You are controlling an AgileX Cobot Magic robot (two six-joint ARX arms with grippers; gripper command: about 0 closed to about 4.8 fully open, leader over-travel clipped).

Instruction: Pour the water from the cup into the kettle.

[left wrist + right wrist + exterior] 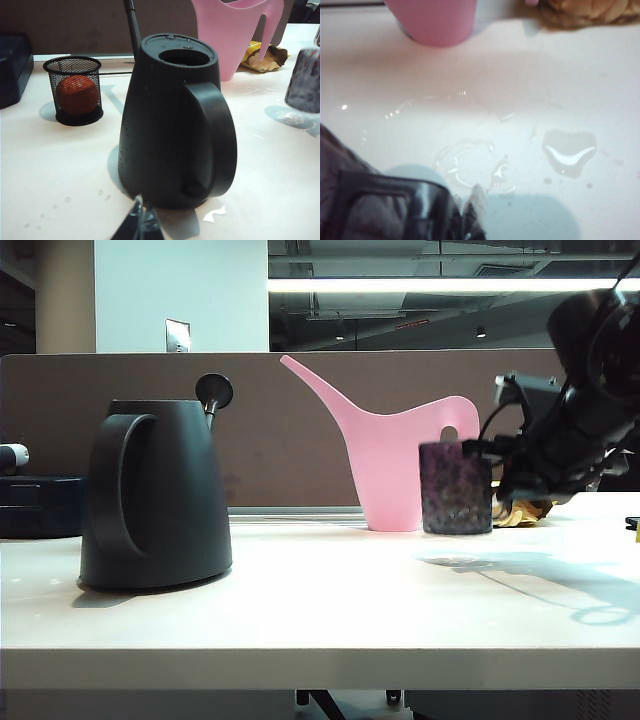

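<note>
Your right end effector [485, 455] seems clamped on the cup [456, 488]; lower it upright by the pink can, onto the desk's [330, 610] right side, and let go. The left end effector [140, 220], near the kettle, looks together.

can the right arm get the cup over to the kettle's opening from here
Probably yes: the right tool holds the cup lifted off the table, and nothing stands between it and the kettle, whose top opening shows uncovered.

On the table stood one dark kettle [155, 495], one pink watering can [385, 455] and one small dimpled cup [456, 487]. There was one mesh pot [73, 90] with one orange ball [76, 94] in it, and one crumpled yellow wrapper [262, 56].
</note>
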